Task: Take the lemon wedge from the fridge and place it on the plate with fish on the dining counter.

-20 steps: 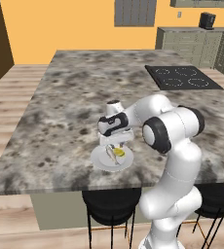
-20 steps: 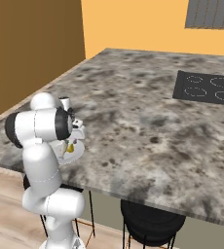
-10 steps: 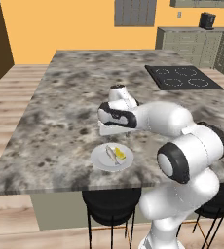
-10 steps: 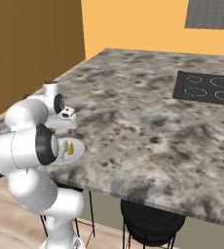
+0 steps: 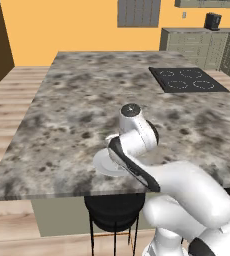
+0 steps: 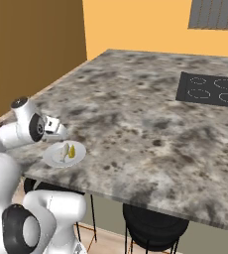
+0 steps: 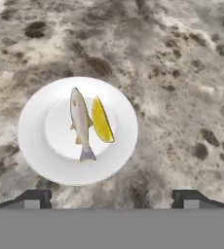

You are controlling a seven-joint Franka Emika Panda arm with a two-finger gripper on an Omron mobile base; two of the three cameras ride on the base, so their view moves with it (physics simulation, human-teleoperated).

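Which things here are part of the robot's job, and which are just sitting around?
For the job:
- lemon wedge, lying on the plate beside the fish
- plate, white and round
- fish
- dining counter, under the plate
- fingers, spread wide with nothing between them

Just around:
- black cooktop
- black stool under the counter edge
- wall cabinets in the back

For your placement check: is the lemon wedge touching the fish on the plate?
Not touching. In the hand view the lemon wedge lies on the plate beside the fish, with a thin white gap showing between them along the upper edge.
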